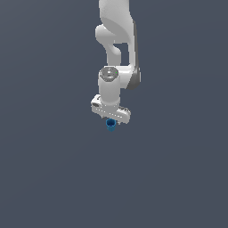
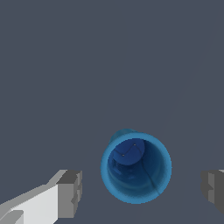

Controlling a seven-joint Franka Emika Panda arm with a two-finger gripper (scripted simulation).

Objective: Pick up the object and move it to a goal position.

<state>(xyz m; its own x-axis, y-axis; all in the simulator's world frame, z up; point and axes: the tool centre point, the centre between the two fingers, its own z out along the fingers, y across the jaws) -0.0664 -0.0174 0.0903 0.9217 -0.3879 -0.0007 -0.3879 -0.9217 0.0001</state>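
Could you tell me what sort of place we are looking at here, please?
Most likely a bare simulated test scene: a flat, featureless grey ground, a lone white arm with its claw open, and a single blue cup-like object beneath it.

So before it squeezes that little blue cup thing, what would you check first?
1. Blue cup lies between the end effector's fingers: ok.
2. Fingers spread wider than the cup, gaps on both sides: ok.
3. Cup centred between the fingers: roughly ok, slightly nearer one.
4. End effector low enough around the cup: cannot tell.
5. Cup upright, its opening facing the wrist camera: ok.
6. Goal position visible: not ok, none shown.
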